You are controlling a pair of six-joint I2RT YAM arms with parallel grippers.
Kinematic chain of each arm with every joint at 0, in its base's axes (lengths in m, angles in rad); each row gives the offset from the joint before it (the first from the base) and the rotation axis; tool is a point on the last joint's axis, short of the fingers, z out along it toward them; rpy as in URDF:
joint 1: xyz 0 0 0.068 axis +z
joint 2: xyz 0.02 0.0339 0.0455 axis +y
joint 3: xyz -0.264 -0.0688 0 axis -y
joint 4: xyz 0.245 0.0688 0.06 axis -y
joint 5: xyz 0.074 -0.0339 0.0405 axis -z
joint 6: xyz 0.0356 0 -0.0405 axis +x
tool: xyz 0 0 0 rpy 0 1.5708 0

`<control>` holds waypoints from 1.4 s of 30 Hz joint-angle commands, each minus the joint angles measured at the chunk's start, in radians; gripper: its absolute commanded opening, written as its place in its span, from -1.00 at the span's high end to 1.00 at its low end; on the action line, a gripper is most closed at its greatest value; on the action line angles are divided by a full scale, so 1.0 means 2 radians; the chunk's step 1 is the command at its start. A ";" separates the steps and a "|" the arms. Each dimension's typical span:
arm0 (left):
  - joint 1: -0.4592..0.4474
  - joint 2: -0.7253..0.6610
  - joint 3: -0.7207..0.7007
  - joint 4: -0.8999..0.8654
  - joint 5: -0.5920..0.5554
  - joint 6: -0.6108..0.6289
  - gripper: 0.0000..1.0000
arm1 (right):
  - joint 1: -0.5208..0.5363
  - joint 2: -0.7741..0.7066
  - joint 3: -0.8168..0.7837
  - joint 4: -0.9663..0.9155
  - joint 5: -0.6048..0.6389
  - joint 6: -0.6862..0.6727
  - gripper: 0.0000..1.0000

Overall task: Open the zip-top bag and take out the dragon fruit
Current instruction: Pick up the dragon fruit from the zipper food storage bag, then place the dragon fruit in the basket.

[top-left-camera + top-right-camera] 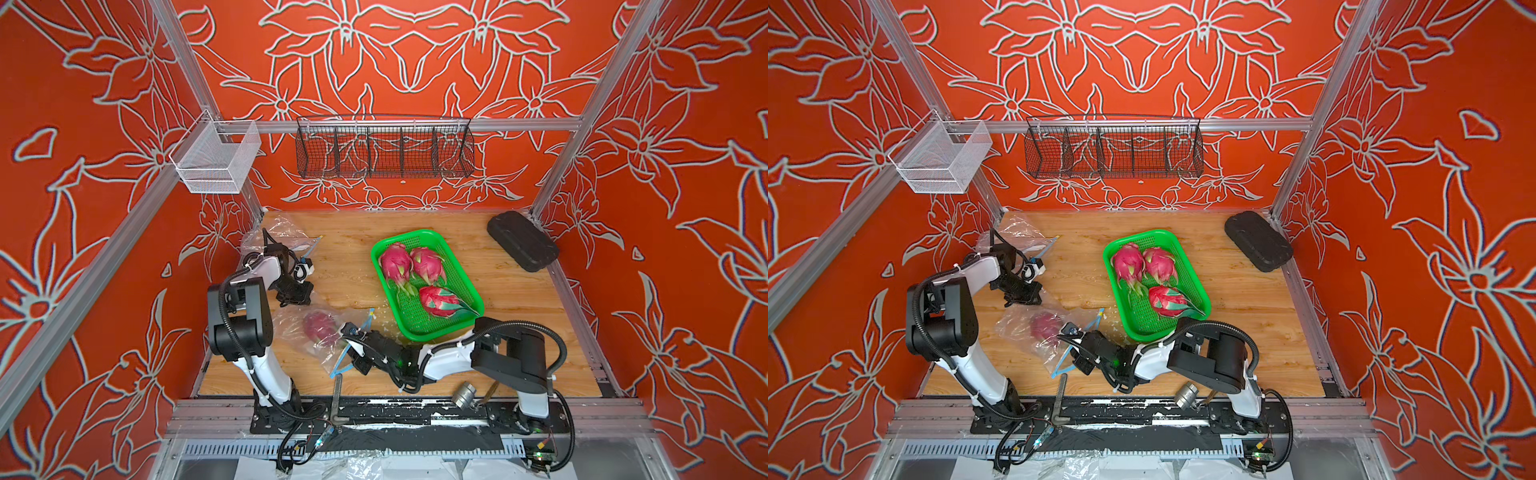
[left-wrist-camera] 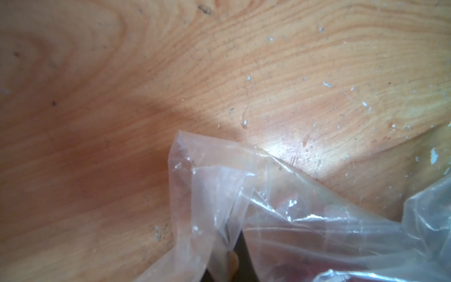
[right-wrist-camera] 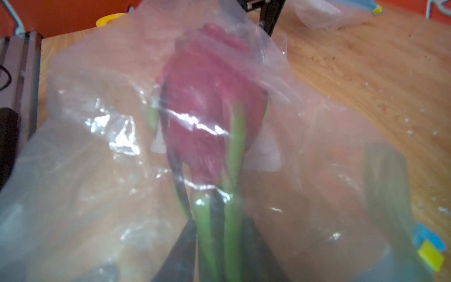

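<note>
Right wrist view: I see green tips of the fruit (image 3: 210, 97) between right gripper (image 3: 219, 240) jaws; clamped or not, I cannot tell. Left gripper (image 2: 234, 258) pinches bag (image 2: 207, 183); both arms low.

The creased bag (image 3: 85, 158) blurs the dragon fruit (image 3: 207, 97) inside and, seemingly, the right tool (image 3: 218, 227) too.

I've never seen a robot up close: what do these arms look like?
Both the left arm and right arm have white tubular links, bulky black joints, ribbed black cables fastened with white ties, ending in black left pincer and right pincer.
</note>
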 commanded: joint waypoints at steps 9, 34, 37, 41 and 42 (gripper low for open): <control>0.001 -0.003 0.000 0.054 -0.104 0.004 1.00 | 0.006 -0.076 -0.048 0.034 0.008 -0.010 1.00; -0.014 0.055 0.079 0.067 -0.156 -0.022 1.00 | -0.011 -0.569 -0.127 -0.350 0.135 -0.042 1.00; -0.014 0.041 0.095 0.037 -0.111 -0.036 0.61 | -0.050 -0.592 -0.127 -0.374 0.134 -0.040 1.00; -0.021 0.012 0.133 -0.011 -0.075 -0.049 -0.33 | -0.092 -0.587 -0.136 -0.395 0.102 -0.029 1.00; -0.023 0.003 0.146 -0.024 -0.067 -0.050 -0.46 | -0.098 -0.585 -0.137 -0.401 0.094 -0.026 1.00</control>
